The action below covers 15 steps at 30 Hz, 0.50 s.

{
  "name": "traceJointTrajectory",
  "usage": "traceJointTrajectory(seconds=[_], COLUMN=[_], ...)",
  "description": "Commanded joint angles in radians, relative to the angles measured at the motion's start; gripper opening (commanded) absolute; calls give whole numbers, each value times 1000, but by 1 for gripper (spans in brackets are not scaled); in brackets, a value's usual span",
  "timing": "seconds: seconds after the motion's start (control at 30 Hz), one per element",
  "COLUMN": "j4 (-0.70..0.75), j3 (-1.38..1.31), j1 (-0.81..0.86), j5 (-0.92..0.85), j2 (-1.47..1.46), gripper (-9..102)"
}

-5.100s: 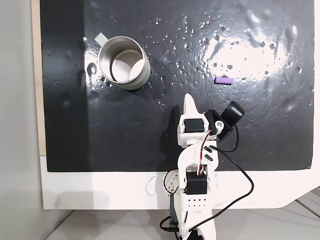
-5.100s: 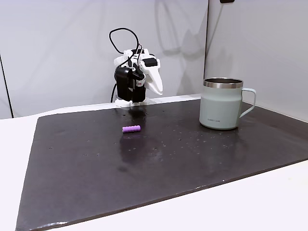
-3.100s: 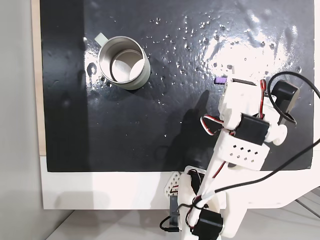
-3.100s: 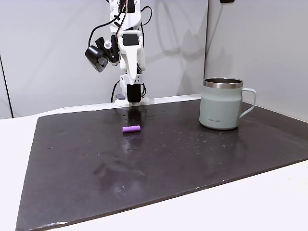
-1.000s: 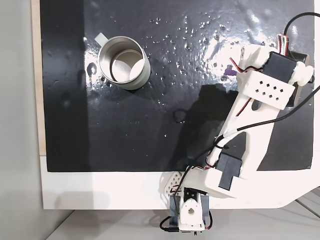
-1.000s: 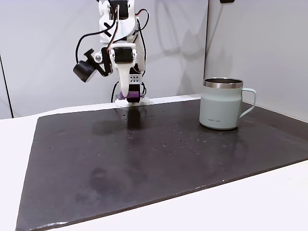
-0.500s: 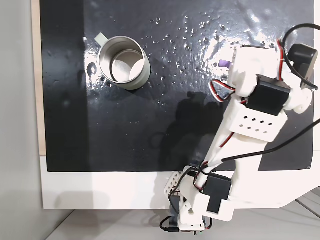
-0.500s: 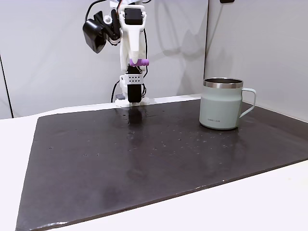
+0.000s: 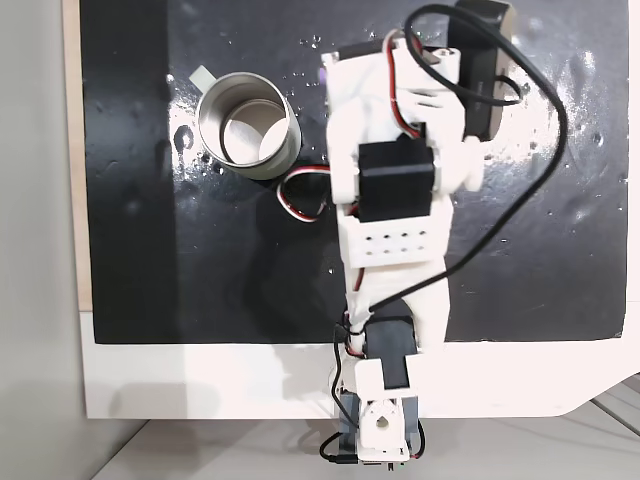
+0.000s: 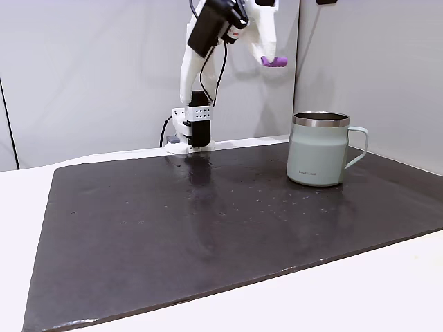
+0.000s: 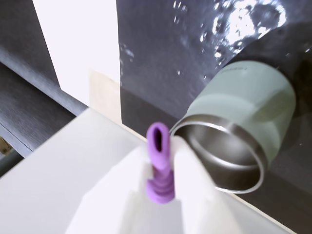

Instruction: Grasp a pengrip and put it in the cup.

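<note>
While the arm is raised high above the black mat (image 10: 208,228), the pengrip (image 10: 274,61) is held pinched between the two white fingers (image 11: 192,170) of the gripper (image 11: 160,161), well clear of the surface. In the wrist view the purple tube is seen clamped at its lower part, its open end sticking out past the fingertips, with the cup (image 11: 239,131) just to its right.

In the fixed view from the front, taken from left to right, a broad bare stretch of mat is found at the left, then the arm's base (image 10: 192,131) at the far edge, then the gripper with the pengrip up in the air, and last the cup (image 10: 320,149) standing upright near the mat's right part, its handle turned to the right. The pengrip is seen up and to the left of the cup's rim, apart from it.

In the fixed view from above, the cup (image 9: 248,125) is found at the upper left of the mat, near its left border, where a pale strip of table (image 9: 70,150) is exposed. The arm (image 9: 395,200) is stretched across the middle, just right of the cup; open mat is left on either side.
</note>
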Motion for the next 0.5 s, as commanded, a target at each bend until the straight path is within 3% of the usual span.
traceJointTrajectory(seconds=[0.0,0.47], j4=[5,3], j3=[-115,-107], j1=[-71,-308], j5=[25,-20], j2=[-44,-152], gripper=[0,0])
